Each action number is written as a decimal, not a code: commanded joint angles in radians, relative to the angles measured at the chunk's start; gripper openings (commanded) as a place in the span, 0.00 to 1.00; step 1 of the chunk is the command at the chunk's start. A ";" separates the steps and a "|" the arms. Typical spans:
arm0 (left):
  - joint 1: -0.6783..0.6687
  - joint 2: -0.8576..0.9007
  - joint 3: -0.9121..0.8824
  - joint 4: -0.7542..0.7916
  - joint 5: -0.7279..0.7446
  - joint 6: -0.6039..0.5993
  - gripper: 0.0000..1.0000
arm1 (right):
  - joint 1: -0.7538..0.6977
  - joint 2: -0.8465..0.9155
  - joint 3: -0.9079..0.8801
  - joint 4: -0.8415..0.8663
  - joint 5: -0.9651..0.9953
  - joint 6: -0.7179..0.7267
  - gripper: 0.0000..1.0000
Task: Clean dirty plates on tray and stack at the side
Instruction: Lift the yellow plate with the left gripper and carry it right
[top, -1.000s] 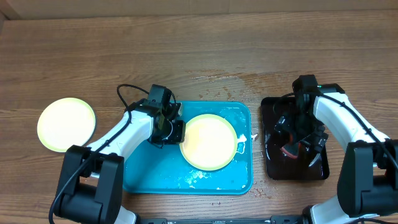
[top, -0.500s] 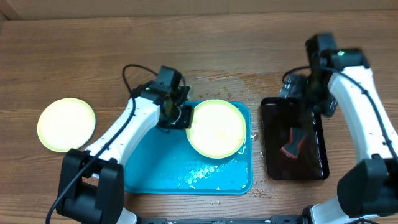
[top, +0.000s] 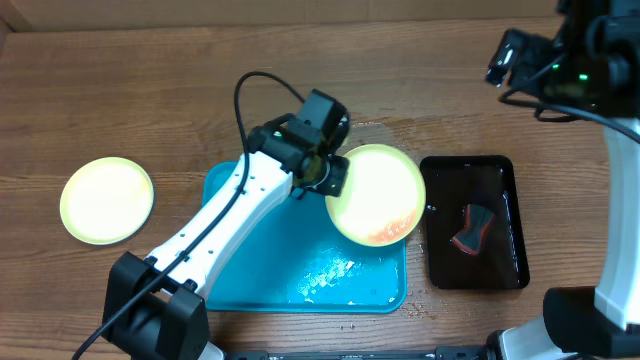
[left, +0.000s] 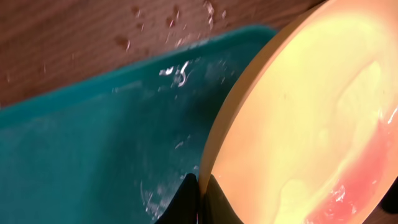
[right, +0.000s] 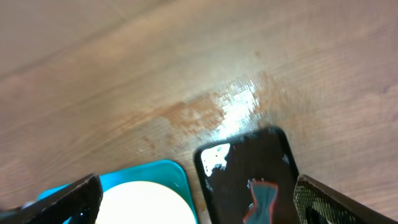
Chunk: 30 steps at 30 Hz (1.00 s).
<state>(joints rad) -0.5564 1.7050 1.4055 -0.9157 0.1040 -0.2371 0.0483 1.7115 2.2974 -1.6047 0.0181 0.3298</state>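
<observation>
Overhead shows the left hand (top: 325, 175) shut tight on the rim of a yellow plate (top: 375, 195). The plate is off the blue tray (top: 260, 280). It hangs over the right rim of that tray, just beside the black tray (top: 500, 172). A smear of red sauce (top: 388, 232) sits on the low edge of the plate, so this plate is not clean yet.

The right hand (right: 196, 193) is up high, over the far right of the tabletop (top: 150, 90). Its two fingers stand wide apart and hold nothing.

I think the step now is the cleaning of this plate. The left hand carries it off to the right. For the next move, the left hand has to carry the plate further right, while the right hand stays up high and empty. The left hand must keep a firm pinch, for the rim is thin and looks slippery, and the plate could tip or slide out.

The blue tray has no plate lying in it. It looks wet, with bits of white foam (top: 325, 282) near the front. The black tray holds only the red and black tool. A second yellow plate (top: 107, 200) lies alone on the tabletop, well off to the left, and I see no sauce on it.
</observation>
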 joint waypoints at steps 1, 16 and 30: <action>-0.036 0.011 0.061 0.040 -0.067 -0.029 0.04 | -0.005 -0.027 0.128 -0.032 -0.048 -0.051 1.00; -0.234 0.343 0.493 -0.118 -0.236 0.024 0.04 | -0.005 -0.049 0.226 -0.089 -0.176 -0.122 1.00; -0.295 0.400 0.617 -0.246 -0.438 0.028 0.04 | -0.005 -0.068 0.226 -0.085 -0.177 -0.122 1.00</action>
<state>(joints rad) -0.8494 2.1014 1.9926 -1.1557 -0.2584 -0.2260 0.0475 1.6676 2.5004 -1.6951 -0.1532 0.2157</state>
